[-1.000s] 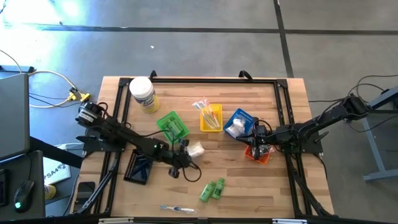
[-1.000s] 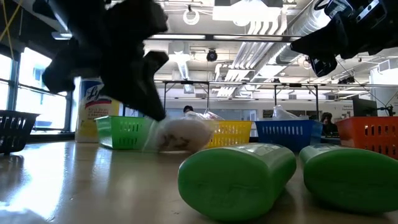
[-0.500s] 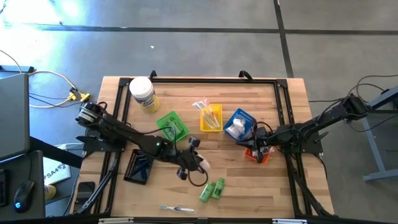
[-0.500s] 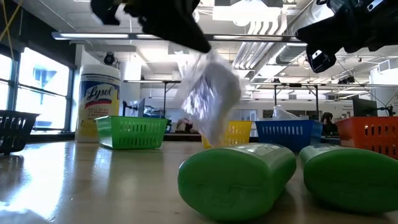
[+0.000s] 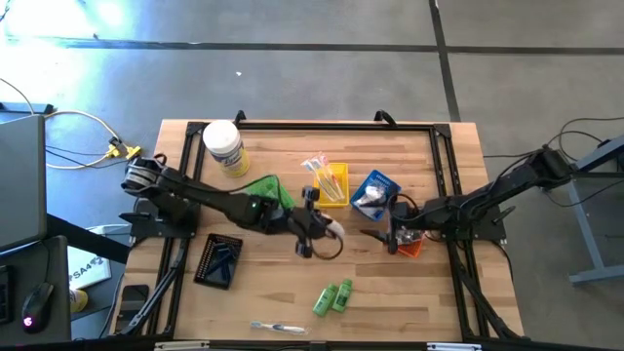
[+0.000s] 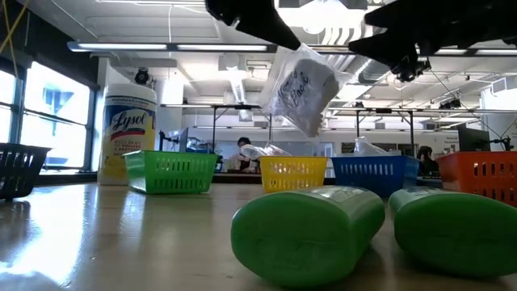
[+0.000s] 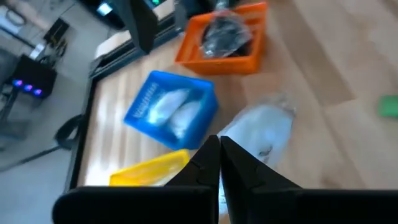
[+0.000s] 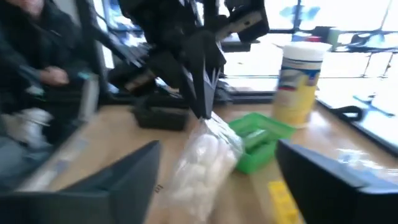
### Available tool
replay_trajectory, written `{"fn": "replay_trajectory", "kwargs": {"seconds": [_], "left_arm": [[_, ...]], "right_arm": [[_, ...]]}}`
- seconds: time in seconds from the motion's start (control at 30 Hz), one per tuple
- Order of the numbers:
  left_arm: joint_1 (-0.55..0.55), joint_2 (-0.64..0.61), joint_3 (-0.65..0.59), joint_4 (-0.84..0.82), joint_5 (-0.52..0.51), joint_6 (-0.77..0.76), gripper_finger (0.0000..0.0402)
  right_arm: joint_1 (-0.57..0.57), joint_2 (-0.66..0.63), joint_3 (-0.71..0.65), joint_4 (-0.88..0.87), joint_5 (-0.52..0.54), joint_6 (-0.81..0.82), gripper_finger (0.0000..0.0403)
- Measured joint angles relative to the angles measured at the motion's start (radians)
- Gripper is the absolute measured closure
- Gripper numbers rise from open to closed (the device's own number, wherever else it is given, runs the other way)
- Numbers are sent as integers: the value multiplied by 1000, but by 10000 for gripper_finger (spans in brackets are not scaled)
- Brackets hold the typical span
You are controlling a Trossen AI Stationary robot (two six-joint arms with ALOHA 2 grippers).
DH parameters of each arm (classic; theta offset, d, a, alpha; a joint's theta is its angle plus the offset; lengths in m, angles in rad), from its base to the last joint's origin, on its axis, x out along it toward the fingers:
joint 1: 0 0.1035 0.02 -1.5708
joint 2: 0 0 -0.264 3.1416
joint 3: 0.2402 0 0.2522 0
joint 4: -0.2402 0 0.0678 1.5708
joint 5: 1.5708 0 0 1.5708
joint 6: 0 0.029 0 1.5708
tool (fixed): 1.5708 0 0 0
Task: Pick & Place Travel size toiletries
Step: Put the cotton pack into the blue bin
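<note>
Crinkled clear plastic wraps the white packet (image 6: 300,89), a soft, puffy pouch with faint print, hanging above the wooden desk (image 5: 390,292) between the yellow tray (image 5: 331,183) and blue tray (image 5: 374,192). Left end effector (image 5: 327,228) is clenched on its top edge. Right end effector (image 5: 375,234) is spread wide, released, facing it.

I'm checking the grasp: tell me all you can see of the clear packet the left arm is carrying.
The packet is a clear crinkly plastic bag with white contents and dark print. The left gripper, shut, pinches its top edge, so it hangs tilted in the air, above the table near the yellow tray. Nothing else touches it; the right gripper faces it, open.
</note>
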Motion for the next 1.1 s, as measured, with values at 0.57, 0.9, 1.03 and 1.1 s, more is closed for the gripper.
{"fn": "replay_trajectory", "kwargs": {"seconds": [0.57, 0.9, 1.03, 1.1], "left_arm": [[111, 0, 133, -35, 32, 0, 401], [138, 0, 144, -15, 55, 0, 401], [136, 0, 144, 16, 61, 0, 401], [136, 0, 144, 22, 75, 0, 401]], "right_arm": [[-24, 35, 57, -136, 109, -4, 69], [-71, 76, 57, -39, 104, 45, 39], [-110, 110, 57, -43, 69, 75, 38], [-123, 136, 57, -10, 60, 76, 41]]}}
